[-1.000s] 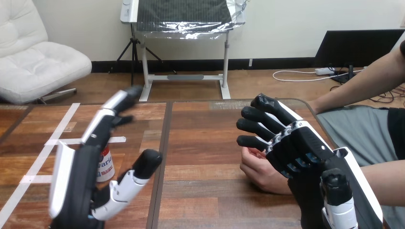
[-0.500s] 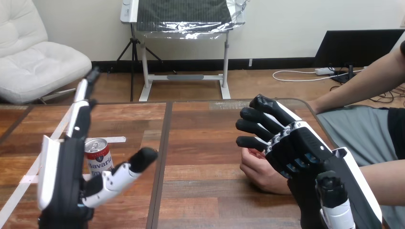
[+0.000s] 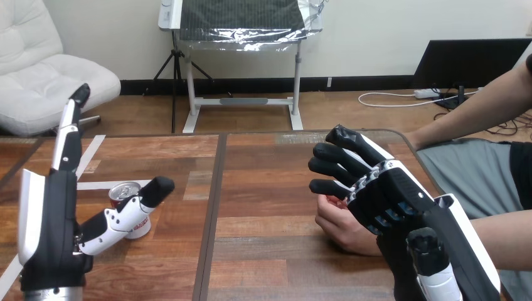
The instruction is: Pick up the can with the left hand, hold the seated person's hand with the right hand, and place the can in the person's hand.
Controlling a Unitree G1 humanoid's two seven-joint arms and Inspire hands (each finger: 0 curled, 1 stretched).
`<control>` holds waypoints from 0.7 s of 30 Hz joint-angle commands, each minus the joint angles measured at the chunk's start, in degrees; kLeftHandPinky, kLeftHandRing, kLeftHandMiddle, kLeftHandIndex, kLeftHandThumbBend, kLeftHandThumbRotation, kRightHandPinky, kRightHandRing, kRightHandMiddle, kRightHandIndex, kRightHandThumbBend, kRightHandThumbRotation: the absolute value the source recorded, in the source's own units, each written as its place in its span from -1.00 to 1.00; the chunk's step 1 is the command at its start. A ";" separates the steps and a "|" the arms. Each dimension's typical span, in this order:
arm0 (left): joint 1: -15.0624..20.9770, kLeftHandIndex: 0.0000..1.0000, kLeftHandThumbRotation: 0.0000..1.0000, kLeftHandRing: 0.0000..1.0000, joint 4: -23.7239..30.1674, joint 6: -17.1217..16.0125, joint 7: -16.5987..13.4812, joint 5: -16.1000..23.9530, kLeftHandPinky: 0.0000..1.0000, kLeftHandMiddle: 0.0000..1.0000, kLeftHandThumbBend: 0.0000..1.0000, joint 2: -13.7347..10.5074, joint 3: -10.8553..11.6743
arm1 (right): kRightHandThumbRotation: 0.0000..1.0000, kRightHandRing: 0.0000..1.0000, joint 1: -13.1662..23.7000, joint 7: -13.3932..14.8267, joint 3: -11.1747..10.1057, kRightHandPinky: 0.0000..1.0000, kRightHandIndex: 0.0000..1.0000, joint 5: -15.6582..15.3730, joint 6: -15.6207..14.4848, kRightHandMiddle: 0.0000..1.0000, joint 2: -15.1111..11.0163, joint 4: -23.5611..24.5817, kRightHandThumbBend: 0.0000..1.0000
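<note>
two robot hands spread, left robot hand (image 3: 47, 232) just beside upright can (image 3: 124, 190); right robot hand (image 3: 392, 200) over the person's hand (image 3: 342, 227)

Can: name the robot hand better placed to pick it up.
Left. The left robot hand stands open right beside the can, thumb across its front. The right robot hand is across the table, over the person's hand.

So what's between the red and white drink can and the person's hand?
Only the left hand's thumb by the can, then bare wooden table to the person's hand, in head view.
</note>
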State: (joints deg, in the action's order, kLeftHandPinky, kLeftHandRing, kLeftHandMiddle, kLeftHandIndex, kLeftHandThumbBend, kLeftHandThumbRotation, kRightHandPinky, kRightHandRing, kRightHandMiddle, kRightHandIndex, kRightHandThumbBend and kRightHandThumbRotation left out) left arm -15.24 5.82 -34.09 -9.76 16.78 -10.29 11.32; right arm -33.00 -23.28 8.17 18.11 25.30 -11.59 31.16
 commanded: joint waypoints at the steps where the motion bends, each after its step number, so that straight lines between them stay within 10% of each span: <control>1: 7.13 0.93 0.36 0.95 -6.11 2.24 0.08 0.85 0.85 0.96 1.00 -4.52 1.91 | 0.65 0.70 2.11 0.38 -0.39 0.62 0.76 -0.24 1.07 0.71 0.42 1.45 0.51; 21: 15.80 0.91 0.18 0.86 -19.19 7.40 -1.85 2.74 0.70 0.90 0.96 -10.96 2.07 | 0.62 0.71 1.93 0.28 -0.53 0.62 0.75 0.13 1.18 0.71 0.43 1.39 0.50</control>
State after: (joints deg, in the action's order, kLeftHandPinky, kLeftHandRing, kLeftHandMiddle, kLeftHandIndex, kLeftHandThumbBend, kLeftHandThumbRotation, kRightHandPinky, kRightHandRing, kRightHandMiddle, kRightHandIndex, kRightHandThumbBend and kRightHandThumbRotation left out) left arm -5.04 -10.19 -26.45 -10.38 18.83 -18.94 13.38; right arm -33.02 -23.27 8.11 18.06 25.34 -11.55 31.16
